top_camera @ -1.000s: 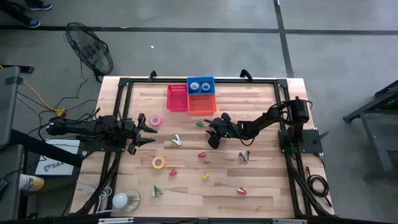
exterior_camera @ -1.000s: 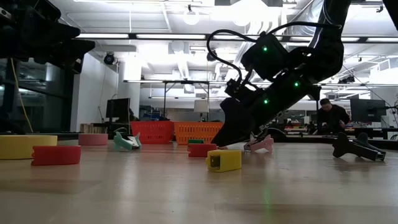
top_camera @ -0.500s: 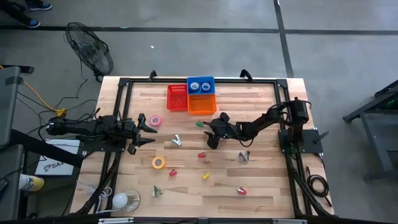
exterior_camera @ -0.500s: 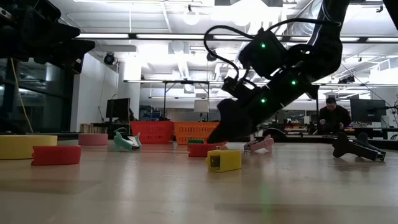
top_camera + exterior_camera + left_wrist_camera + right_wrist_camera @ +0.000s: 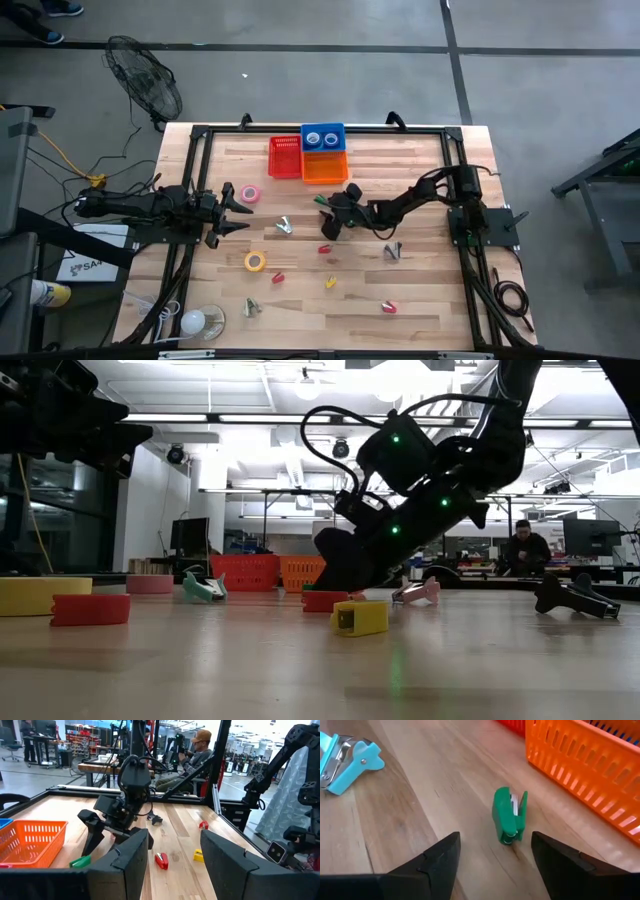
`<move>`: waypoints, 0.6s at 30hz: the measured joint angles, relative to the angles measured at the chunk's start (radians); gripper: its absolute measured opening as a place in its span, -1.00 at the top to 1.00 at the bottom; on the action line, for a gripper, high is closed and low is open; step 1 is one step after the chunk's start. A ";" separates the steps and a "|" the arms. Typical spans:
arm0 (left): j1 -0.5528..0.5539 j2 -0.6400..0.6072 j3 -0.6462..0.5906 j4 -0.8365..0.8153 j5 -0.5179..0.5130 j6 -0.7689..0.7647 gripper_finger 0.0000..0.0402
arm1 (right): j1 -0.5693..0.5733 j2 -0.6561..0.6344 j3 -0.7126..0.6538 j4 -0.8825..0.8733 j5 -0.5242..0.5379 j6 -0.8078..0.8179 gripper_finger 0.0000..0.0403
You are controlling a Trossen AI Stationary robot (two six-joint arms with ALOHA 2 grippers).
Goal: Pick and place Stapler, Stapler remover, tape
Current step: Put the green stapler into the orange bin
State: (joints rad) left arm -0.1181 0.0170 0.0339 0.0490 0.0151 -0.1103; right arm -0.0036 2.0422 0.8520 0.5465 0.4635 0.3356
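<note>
Table (image 5: 420, 300): we see most task things loose on the wood — little looks sorted yet.
Baskets: the blue basket (image 5: 323, 136) holds two tape rolls; the orange basket (image 5: 325, 166) and red basket (image 5: 285, 158) beside it show nothing inside that we can make out.
Left gripper (image 5: 232, 209): waits near the table's left edge, fingers parted, holding nothing.
Right gripper (image 5: 325, 216): fingers spread wide and empty, aimed at the green stapler (image 5: 509, 815), which lies just ahead of its tips, near the orange basket.
Tape: a pink roll (image 5: 250, 193) and a yellow roll (image 5: 255, 261) lie out on the table.
Smaller pieces: a teal staple remover (image 5: 284, 226), a red stapler (image 5: 326, 248), a yellow stapler (image 5: 331, 282) — all left to place, we judge.
Writing: none we can read.
</note>
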 joint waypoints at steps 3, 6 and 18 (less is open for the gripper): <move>0.000 0.000 0.000 0.000 0.000 0.000 0.11 | -0.003 0.000 0.000 0.001 0.017 -0.007 -0.17; 0.000 0.000 0.000 0.000 0.000 0.000 0.11 | -0.013 0.001 0.000 0.002 0.020 -0.022 -0.17; 0.000 0.000 0.000 0.000 0.000 0.000 0.11 | -0.053 0.002 -0.002 0.033 -0.019 -0.033 -0.17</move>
State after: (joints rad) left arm -0.1181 0.0170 0.0338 0.0494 0.0151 -0.1101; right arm -0.0562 2.0441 0.8497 0.5794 0.4445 0.3025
